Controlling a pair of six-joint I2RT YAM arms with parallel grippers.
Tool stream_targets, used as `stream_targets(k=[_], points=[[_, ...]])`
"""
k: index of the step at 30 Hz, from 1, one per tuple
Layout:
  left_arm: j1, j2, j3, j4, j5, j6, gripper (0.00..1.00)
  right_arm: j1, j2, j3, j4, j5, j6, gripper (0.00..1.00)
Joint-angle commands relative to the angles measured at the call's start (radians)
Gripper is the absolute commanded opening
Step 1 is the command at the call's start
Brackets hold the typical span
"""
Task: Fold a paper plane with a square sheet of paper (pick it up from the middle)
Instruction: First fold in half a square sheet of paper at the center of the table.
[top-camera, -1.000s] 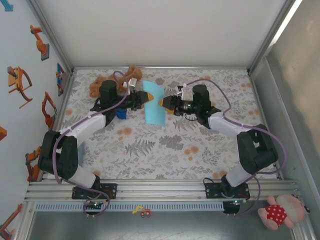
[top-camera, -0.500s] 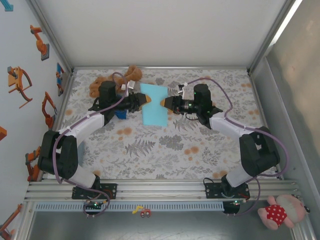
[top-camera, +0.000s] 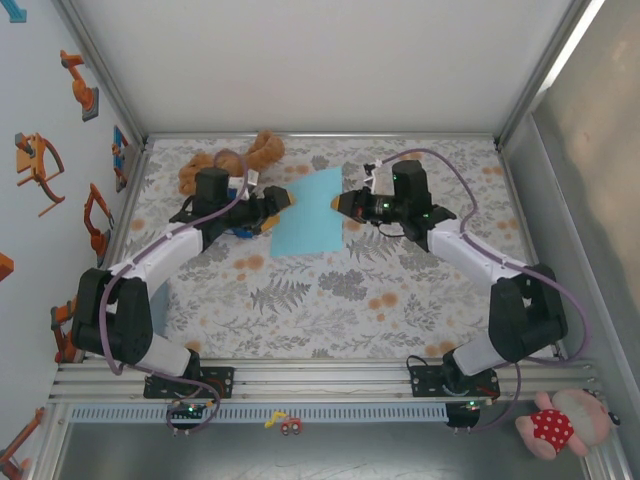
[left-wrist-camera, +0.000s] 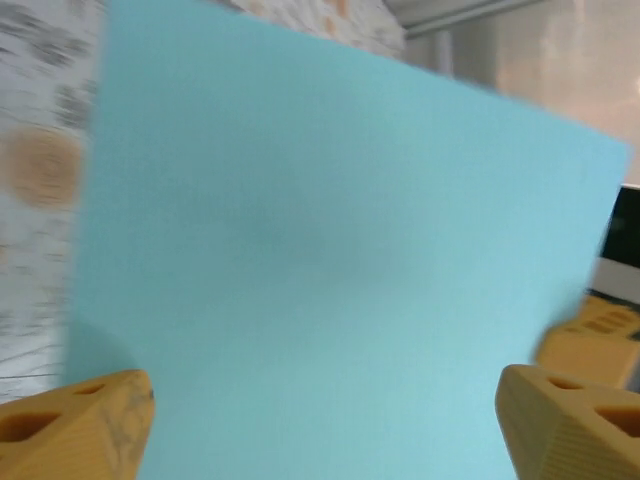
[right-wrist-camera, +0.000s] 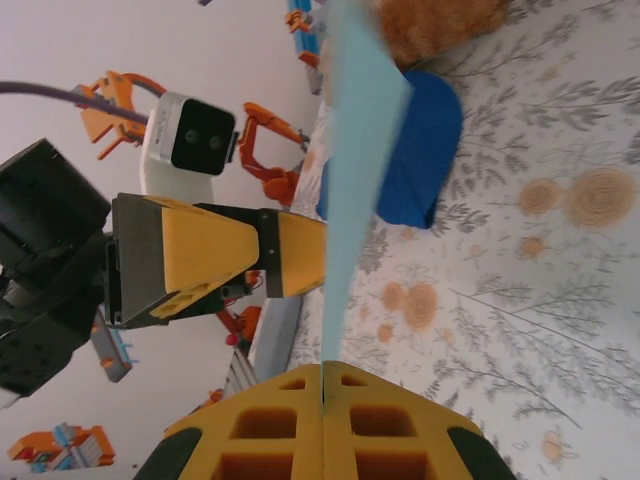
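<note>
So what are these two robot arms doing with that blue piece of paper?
The right gripper is shut on one edge of the square sheet of paper, holding it up off the flowered table. The left gripper is at the sheet's opposite side with its jaws wide open, not gripping. The aim is to fold it into a plane, but the sheet looks flat, with no crease visible.

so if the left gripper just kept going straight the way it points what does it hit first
The square sheet of paper, pinched by the shut right gripper, most likely. It squarely faces the open fingers of the left gripper; how far off is hard to judge.
</note>
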Motion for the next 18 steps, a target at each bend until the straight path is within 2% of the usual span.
stream_targets(k=[1,6,9,14,18], points=[[0.016,-0.07,-0.033,-0.151,-0.222,0.117,0.98,-0.041,-0.072,0.053,-0.221,0.07,-0.124,0.01],[0.019,-0.111,-0.063,-0.16,-0.264,0.13,0.96,-0.057,-0.114,0.143,-0.466,0.164,-0.239,0.01],[0.02,-0.124,-0.083,-0.128,-0.254,0.125,0.96,-0.052,-0.102,0.188,-0.52,0.194,-0.243,0.0],[0.017,-0.12,-0.137,-0.026,-0.19,0.074,0.97,0.012,-0.031,0.192,-0.429,0.202,-0.183,0.0],[0.014,-0.108,-0.172,0.006,-0.164,0.047,0.99,0.072,0.078,0.161,-0.266,0.182,-0.081,0.0]])
